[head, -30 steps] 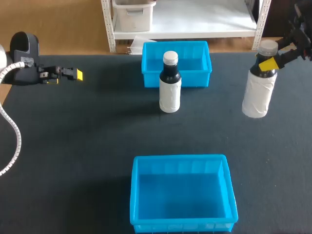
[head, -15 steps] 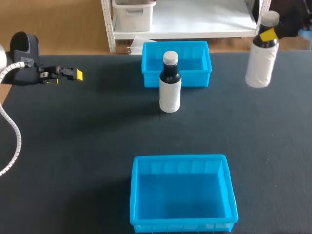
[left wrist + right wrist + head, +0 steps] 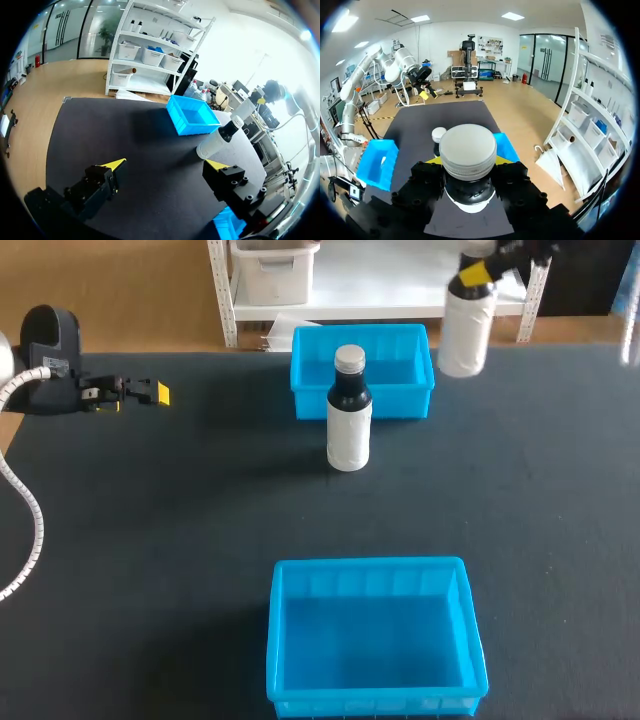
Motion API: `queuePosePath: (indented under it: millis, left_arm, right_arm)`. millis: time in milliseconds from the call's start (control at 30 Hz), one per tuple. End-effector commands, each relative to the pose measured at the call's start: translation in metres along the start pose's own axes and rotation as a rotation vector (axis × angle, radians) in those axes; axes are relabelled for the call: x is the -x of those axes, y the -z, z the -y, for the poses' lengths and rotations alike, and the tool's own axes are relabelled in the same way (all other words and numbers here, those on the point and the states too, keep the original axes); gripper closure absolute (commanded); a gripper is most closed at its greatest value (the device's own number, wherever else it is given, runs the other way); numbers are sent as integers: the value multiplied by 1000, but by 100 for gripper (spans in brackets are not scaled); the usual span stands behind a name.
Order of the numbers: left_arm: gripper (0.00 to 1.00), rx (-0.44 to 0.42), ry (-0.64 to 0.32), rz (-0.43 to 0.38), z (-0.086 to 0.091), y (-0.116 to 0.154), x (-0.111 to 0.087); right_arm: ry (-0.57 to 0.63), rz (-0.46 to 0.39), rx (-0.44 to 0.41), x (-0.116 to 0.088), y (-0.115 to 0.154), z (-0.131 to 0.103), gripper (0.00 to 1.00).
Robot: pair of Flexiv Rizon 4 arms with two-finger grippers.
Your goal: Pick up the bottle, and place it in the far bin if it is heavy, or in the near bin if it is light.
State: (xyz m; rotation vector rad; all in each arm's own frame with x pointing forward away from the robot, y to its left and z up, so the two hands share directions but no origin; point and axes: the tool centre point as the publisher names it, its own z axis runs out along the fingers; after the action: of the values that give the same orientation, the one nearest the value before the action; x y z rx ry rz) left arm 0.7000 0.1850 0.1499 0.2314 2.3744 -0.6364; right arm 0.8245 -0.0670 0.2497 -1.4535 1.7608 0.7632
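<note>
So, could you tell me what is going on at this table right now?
The right gripper is shut on the neck of one bottle and holds it in the air, near the right end of the far bin in the head view. A second bottle stands upright on the table just in front of that bin. The left gripper is open and holds nothing, out at the table's left. Neither bottle is in the far bin or the near bin yet.

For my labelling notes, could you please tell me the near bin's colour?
Bright blue; the near bin shows best in the head view.
</note>
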Motion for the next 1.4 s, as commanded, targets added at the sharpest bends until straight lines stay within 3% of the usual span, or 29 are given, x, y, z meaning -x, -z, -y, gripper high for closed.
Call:
queuePosePath:
  millis: [33,567,967,1400]
  left_arm:
    - [0,0,0,0,0,0,0]
    - [0,0,0,0,0,0,0]
    - [0,0,0,0,0,0,0]
    - [0,0,0,0,0,0,0]
  right_arm:
    - [-9,-4,31,15,-25,40,86]
    - [-36,13,31,41,-107,64,84]
    - [-43,11,81,44,-162,74,85]
    - [-37,15,117,45,-197,85,86]
